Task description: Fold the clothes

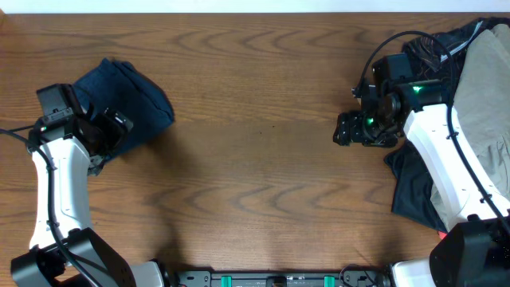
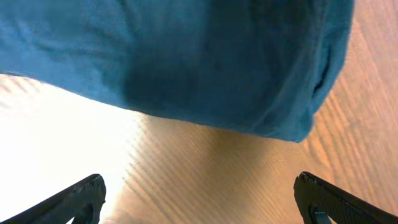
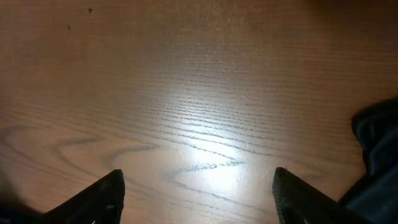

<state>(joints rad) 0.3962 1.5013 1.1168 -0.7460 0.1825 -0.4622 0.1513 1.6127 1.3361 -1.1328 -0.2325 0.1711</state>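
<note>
Two arms are shown at a wooden table [image 1: 255, 175], one at each side, and neither gripper has hold of anything. At the table's far left a blue garment [image 1: 135, 100] is laid as a compact folded bundle, resting flat on the wood. The left gripper [image 1: 111, 129] is positioned at the near edge of this bundle; whether it touches the cloth cannot be told from overhead. In the left wrist view the blue garment [image 2: 186, 62] is seen filling the upper part of the frame, with a rounded folded corner at the right, while the left gripper [image 2: 199, 199] is spread wide, its fingers [image 2: 74, 199] set far apart at the lower corners, with only bare, brightly lit wood between them. At the far right of the table a loose heap is seen, made up of a dark garment [image 1: 414, 195] partly covered by the right arm and a pale grey cloth [image 1: 486, 88] lying beside and over it. The right gripper [image 1: 351, 129] is held just left of this heap, above open wood. In the right wrist view the right gripper [image 3: 199, 196] is likewise opened wide, its fingers [image 3: 102, 199] framing empty tabletop, and an edge of the dark garment [image 3: 379, 155] is visible at the right margin, apart from both fingers.
</note>
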